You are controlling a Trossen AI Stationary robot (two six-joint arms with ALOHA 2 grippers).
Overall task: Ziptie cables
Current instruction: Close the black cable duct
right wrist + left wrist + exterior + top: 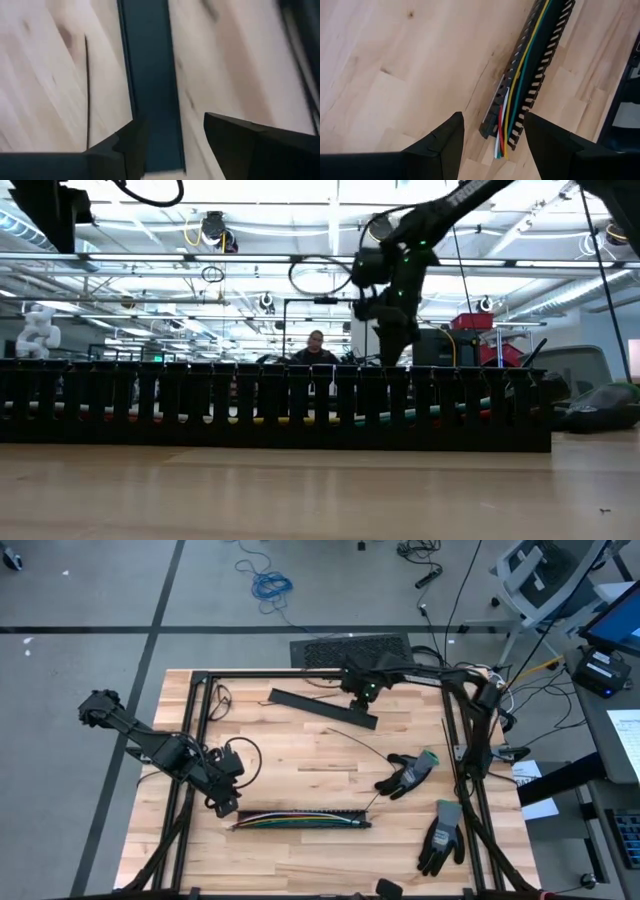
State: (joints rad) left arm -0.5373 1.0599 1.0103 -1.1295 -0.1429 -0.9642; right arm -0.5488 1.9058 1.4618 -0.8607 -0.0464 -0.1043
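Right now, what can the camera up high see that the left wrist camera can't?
Only the high view shows the two gloves, the flat black strip and the right gripper above that strip. Only the left wrist view shows the left gripper open, with the wire ends poking out between its fingers. Both show the cables lying in the black slotted strip on the wooden table.

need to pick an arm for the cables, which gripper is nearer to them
Left. The left gripper hangs open right at the left end of the cables in the slotted strip. The right gripper is open at the table's far side, over the flat dark bar.
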